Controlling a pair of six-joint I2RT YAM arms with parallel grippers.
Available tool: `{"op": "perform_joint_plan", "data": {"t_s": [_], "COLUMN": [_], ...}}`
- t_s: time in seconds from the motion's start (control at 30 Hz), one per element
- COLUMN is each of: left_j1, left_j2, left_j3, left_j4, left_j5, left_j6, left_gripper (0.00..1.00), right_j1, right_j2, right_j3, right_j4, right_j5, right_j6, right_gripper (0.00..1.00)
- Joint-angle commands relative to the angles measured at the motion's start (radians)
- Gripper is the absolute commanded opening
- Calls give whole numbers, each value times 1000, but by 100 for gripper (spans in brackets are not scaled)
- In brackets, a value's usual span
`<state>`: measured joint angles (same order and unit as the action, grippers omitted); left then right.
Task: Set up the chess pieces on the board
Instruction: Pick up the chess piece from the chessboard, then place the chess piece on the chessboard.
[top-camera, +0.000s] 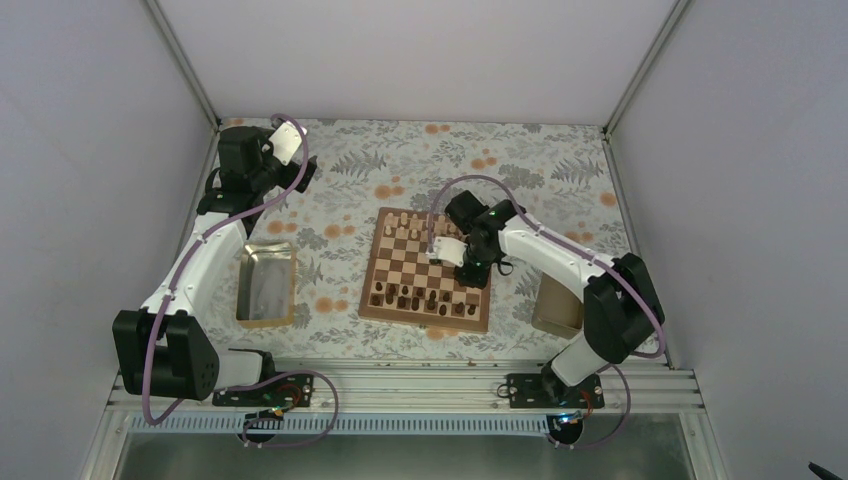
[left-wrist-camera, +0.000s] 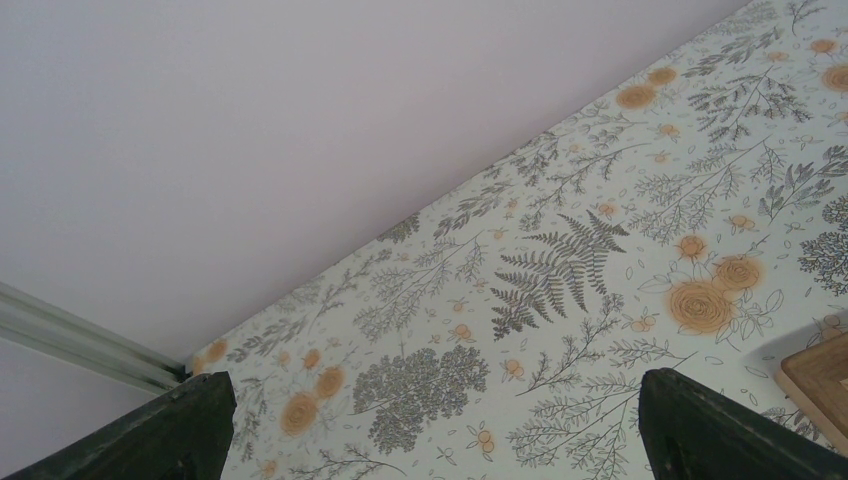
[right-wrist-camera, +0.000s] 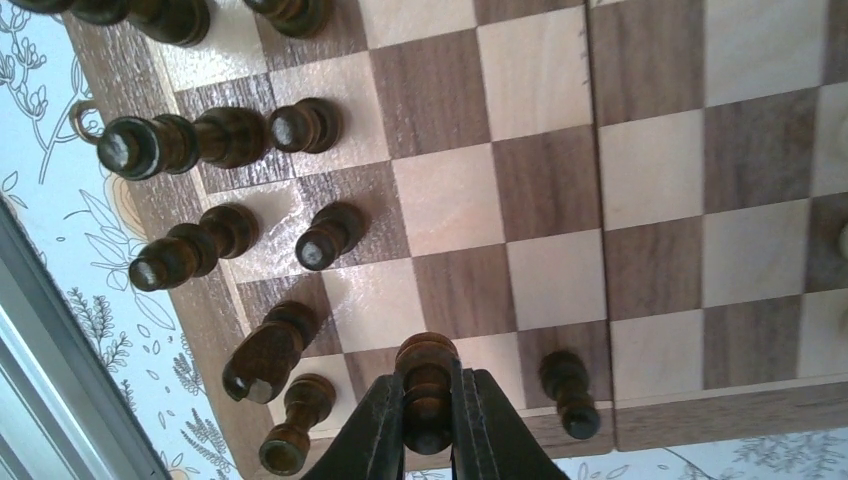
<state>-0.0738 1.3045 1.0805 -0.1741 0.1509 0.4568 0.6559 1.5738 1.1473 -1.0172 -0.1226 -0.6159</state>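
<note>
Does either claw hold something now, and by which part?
The right claw pinches one dark chess piece around its narrow upper body; its base sticks out beyond the claw. The left claw is open and empty.

White-and-black left arm (top-camera: 190, 270) and right arm (top-camera: 545, 250): white moulded links, black joint housings, purple cable looped alongside. Black base blocks (top-camera: 530, 388) at 7 and 5 o'clock. Right gripper (right-wrist-camera: 430, 385): dark tapered fingers (right-wrist-camera: 385, 430).

1. I've got the board (right-wrist-camera: 650, 170) checkered pale and dark brown, with a plain brown border.
2. Pale beige pieces (top-camera: 404, 220) there.
3. Tablecloth (left-wrist-camera: 600, 330): white, grey ferns, orange flowers.
4. Right gripper (right-wrist-camera: 428, 385) black, holding a dark brown piece (right-wrist-camera: 427, 400).
</note>
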Motion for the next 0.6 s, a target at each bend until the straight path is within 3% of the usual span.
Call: {"op": "perform_joint_plan", "data": {"t_s": [0.0, 0.57], "left_j1": [4, 4], "left_j2": [5, 9], "left_j3": [0, 0], "left_j4": [12, 10], "left_j5": [23, 19], "left_j6": [1, 2], "left_gripper": [100, 100], "right_j1": [17, 50], "right_j2": [5, 63], "right_j3": [-33, -61], "right_j4": [8, 38], "right_j5": [-37, -48], "right_j6": [24, 19], "right_gripper": [6, 8]}}
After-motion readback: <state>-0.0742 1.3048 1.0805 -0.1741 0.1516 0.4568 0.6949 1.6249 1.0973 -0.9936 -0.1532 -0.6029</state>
